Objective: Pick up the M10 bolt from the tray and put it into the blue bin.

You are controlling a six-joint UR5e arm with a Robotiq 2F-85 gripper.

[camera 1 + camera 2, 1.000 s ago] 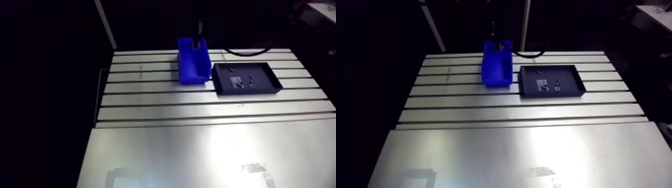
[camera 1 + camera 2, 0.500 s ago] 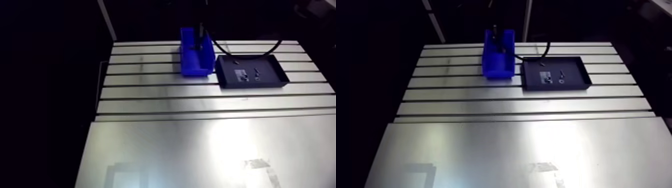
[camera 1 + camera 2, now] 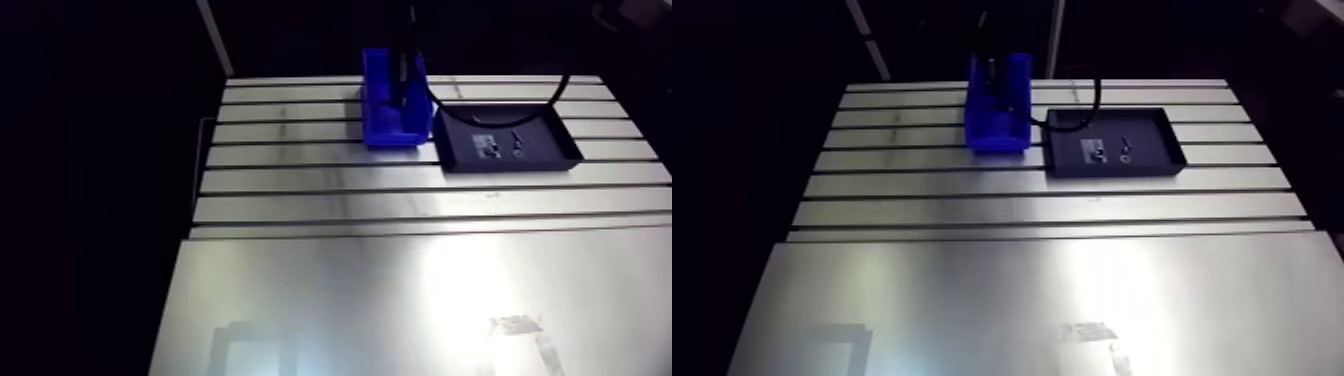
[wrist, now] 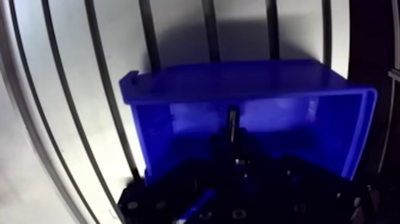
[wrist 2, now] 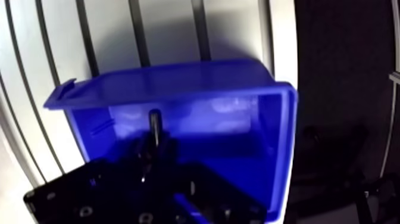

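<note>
Slotted alu table (image 3: pixel 400 200): far part w/ long parallel slots, near part covered by smooth metal sheet (image 3: pixel 400 300). On slotted part, towards far edge: blue bin (image 3: pixel 395 136) & black tray (image 3: pixel 510 166), side by side, narrow gap btwn them.

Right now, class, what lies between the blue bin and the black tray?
Nothing: the arm view shows only a narrow bare strip of slotted table between blue bin and tray.
</note>
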